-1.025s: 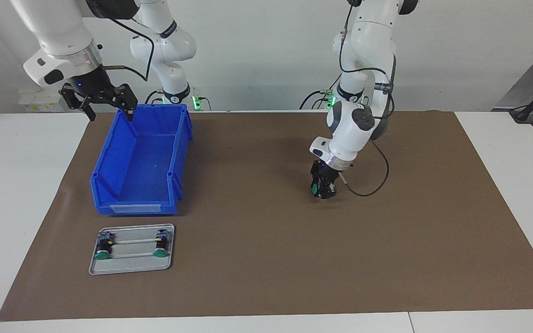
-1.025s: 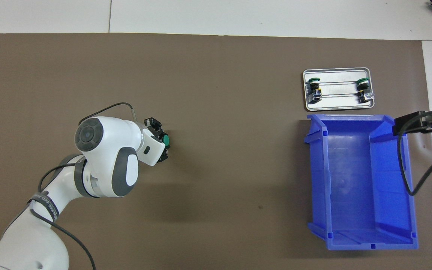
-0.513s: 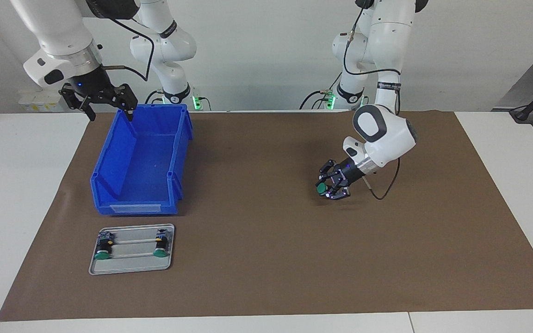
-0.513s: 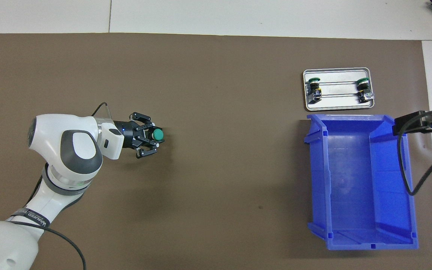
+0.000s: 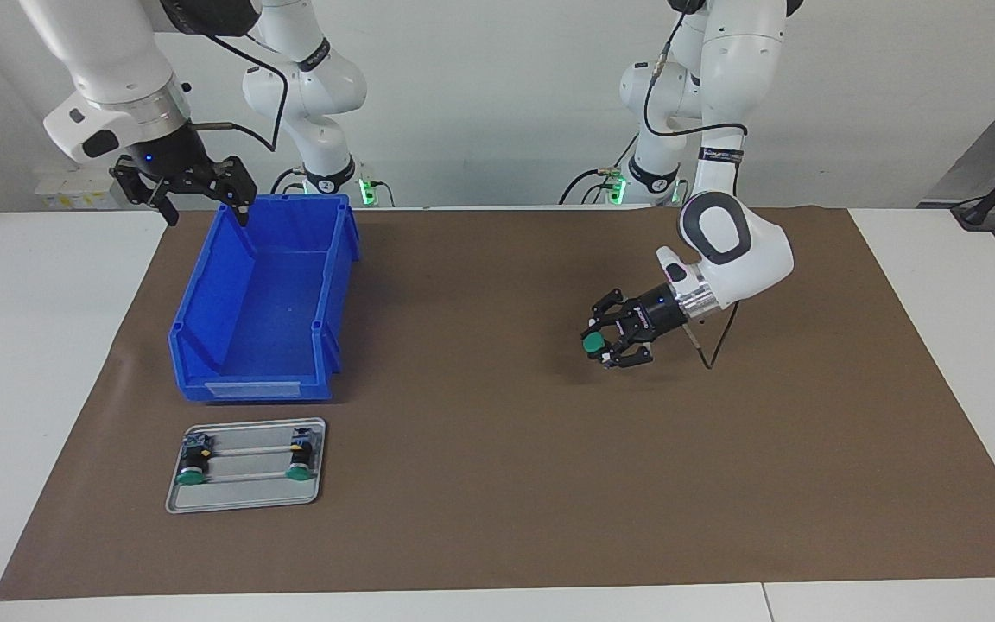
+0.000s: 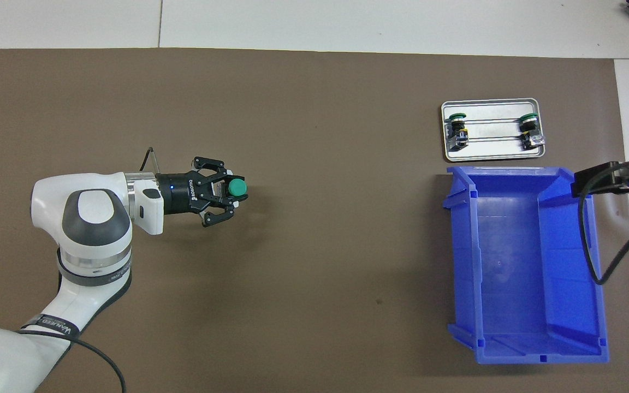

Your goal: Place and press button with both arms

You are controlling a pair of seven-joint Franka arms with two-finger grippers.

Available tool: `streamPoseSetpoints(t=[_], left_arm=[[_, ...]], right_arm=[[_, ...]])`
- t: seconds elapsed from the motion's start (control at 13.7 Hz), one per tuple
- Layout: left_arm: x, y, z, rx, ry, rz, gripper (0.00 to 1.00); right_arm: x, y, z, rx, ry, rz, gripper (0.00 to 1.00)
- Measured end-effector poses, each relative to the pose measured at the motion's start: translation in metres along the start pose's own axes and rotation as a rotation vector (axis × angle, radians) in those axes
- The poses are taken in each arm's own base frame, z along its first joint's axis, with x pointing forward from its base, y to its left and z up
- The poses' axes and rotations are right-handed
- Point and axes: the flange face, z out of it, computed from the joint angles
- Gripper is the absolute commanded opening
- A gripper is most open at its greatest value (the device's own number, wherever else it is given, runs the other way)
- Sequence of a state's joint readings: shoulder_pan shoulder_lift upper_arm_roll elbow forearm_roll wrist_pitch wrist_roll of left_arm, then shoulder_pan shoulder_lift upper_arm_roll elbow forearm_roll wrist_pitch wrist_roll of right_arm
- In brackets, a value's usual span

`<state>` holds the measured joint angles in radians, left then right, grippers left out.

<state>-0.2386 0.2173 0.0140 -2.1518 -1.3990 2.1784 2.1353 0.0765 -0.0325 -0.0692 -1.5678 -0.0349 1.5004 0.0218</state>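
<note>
My left gripper [image 5: 605,343] [image 6: 228,192] lies almost level, low over the brown mat at the left arm's end, and is shut on a button [image 5: 592,345] [image 6: 235,188] whose green cap points upward. Two more buttons [image 5: 193,462] [image 5: 299,458] lie on rails in a small metal tray [image 5: 243,497] [image 6: 492,154]. My right gripper [image 5: 197,200] hangs open over the end of the blue bin [image 5: 260,302] [image 6: 522,262] nearest the tray, waiting; only a part of that gripper [image 6: 615,180] shows in the overhead view.
The blue bin stands at the right arm's end of the brown mat [image 5: 506,449], its inside bare. The metal tray lies just farther from the robots than the bin. White table [image 5: 31,363] borders the mat.
The left arm's wrist has swung from pointing down to lying nearly level, turning the held button's green cap upward. The right arm has stayed still.
</note>
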Motion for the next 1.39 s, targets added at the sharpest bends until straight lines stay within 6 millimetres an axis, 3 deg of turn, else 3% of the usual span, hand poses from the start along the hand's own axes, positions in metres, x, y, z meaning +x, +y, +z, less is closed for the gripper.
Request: streamPoseSetpoints(t=[0.37, 0.66, 1.39], left_arm=[[-0.048, -0.006, -0.008, 0.002, 0.133, 0.002, 0.0], [-0.082, 0.004, 0.029, -0.011, 0.313, -0.088, 0.0], [-0.101, 0.005, 0.017, -0.004, 0.387, -0.09, 0.0]], right_arm=[[0.0, 0.0, 0.0, 0.0, 0.0, 0.0, 1.0], [0.0, 0.0, 0.0, 0.0, 0.0, 0.0, 1.0], [0.0, 0.0, 0.0, 0.0, 0.0, 0.0, 1.0]])
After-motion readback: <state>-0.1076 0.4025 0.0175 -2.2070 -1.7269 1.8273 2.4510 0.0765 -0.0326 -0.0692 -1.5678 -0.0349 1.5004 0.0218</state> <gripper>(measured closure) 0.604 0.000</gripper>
